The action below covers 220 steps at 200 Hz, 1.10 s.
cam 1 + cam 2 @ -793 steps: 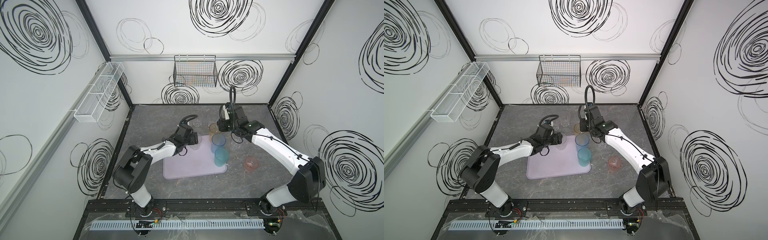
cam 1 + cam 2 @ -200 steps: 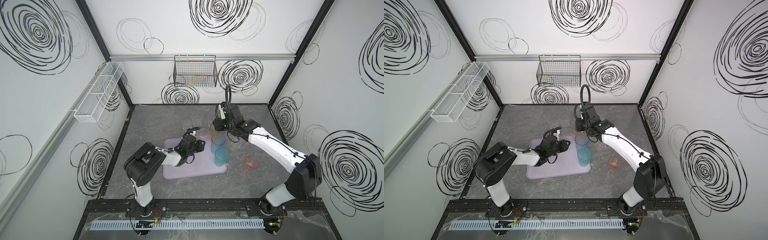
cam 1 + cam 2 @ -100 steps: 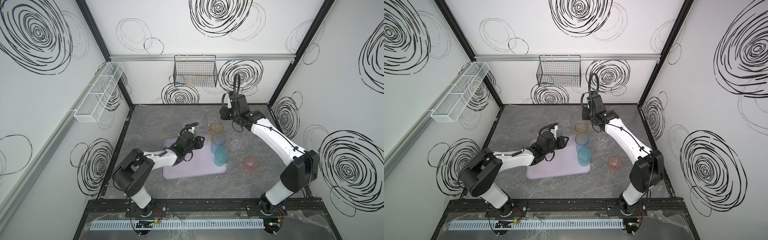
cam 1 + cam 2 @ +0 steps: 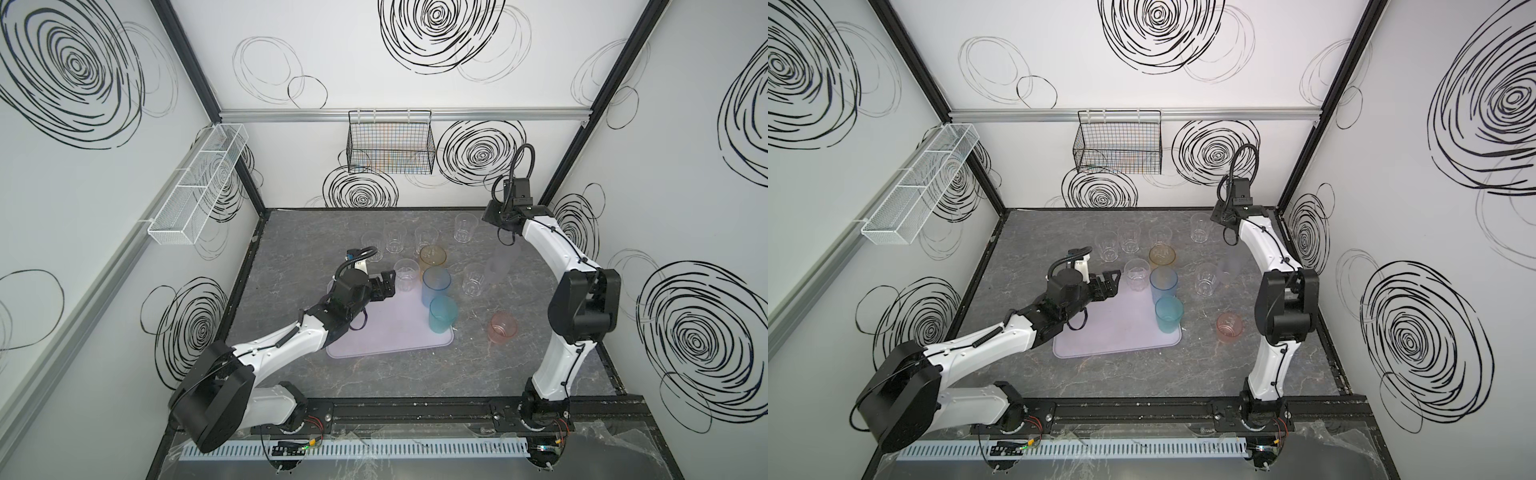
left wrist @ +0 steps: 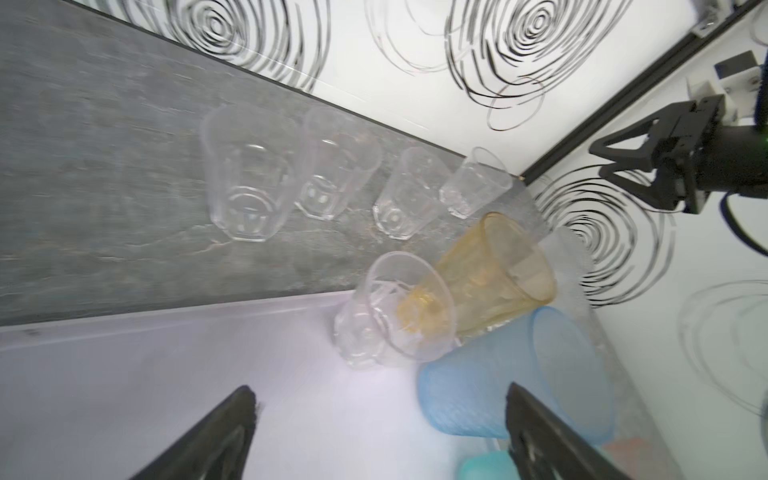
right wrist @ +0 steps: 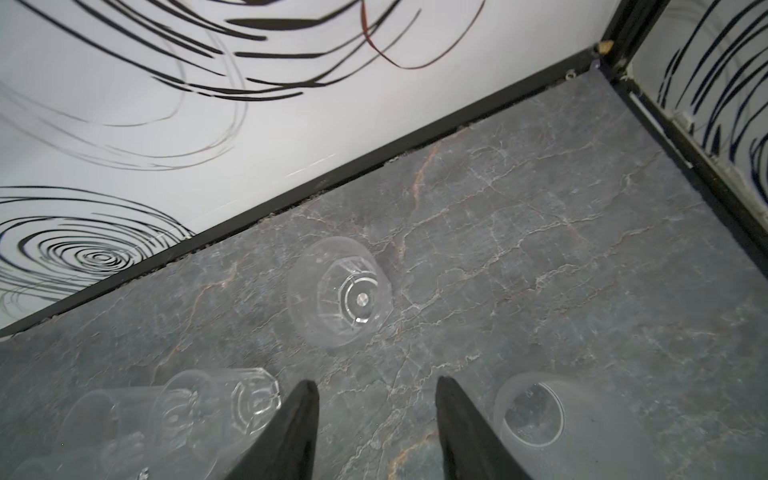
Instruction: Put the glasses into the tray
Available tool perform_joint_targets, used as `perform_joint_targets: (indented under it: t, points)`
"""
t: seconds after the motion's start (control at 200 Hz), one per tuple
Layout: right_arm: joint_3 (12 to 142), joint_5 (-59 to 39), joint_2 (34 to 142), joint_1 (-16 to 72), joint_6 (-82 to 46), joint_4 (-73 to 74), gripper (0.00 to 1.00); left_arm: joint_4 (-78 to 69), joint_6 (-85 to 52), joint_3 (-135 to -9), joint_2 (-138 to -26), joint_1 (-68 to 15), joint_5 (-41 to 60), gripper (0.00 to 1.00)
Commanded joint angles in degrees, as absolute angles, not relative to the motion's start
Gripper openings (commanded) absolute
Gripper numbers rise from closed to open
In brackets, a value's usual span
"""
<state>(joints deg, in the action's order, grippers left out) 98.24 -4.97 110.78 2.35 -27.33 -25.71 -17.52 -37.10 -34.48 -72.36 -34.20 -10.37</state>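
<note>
Looking down, you have a grey stone-patterned table (image 4: 415,382) boxed in by white scribbled walls on three sides. The lilac tray (image 4: 386,332) lies flat at centre, long side running across, its left half bare. A clear glass (image 4: 406,279), a blue glass (image 4: 436,286) and a teal glass (image 4: 442,316) stand upright on it, mouths up, along its far and right edges. Your left gripper (image 4: 388,283) is spread wide and empty just beside the clear glass. Your right gripper (image 6: 376,382) hangs parted and empty near the back right corner.

Both top views look steeply down over my whole desk (image 4: 395,374); wrist cameras peer closely past my fingers (image 5: 220,436).
</note>
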Motion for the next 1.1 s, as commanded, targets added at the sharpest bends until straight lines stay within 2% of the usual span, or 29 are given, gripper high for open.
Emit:
perform_joint_targets:
  t: [0.0, 0.225, 0.53, 0.665, 0.86, 1.096]
  points:
    - [103.7, -9.4, 115.7, 1.5, -30.8, -25.7, 0.51, -16.5, -37.4, -31.0, -69.4, -32.1, -18.6, 0.96]
    - [114.0, -12.4, 127.3, 2.3, -32.4, -28.9, 0.51, -18.1, -33.3, -27.7, -64.2, -31.3, -24.3, 0.96]
    - [117.6, -11.7, 133.3, 2.9, -32.9, -31.2, 0.42, -22.4, -30.8, -26.1, -63.8, -31.4, -20.0, 0.96]
    - [117.6, -11.2, 134.2, 3.0, -32.5, -31.0, 0.32, -24.0, -30.8, -25.1, -64.0, -31.4, -18.8, 0.96]
    - [118.4, -7.7, 133.8, 3.2, -30.9, -33.3, 0.09, -24.0, -31.5, -25.7, -65.0, -30.9, -17.6, 0.97]
    - [116.8, -5.1, 126.8, 3.5, -30.3, -36.3, 0.01, -21.0, -33.0, -28.2, -64.1, -30.7, -16.2, 0.97]
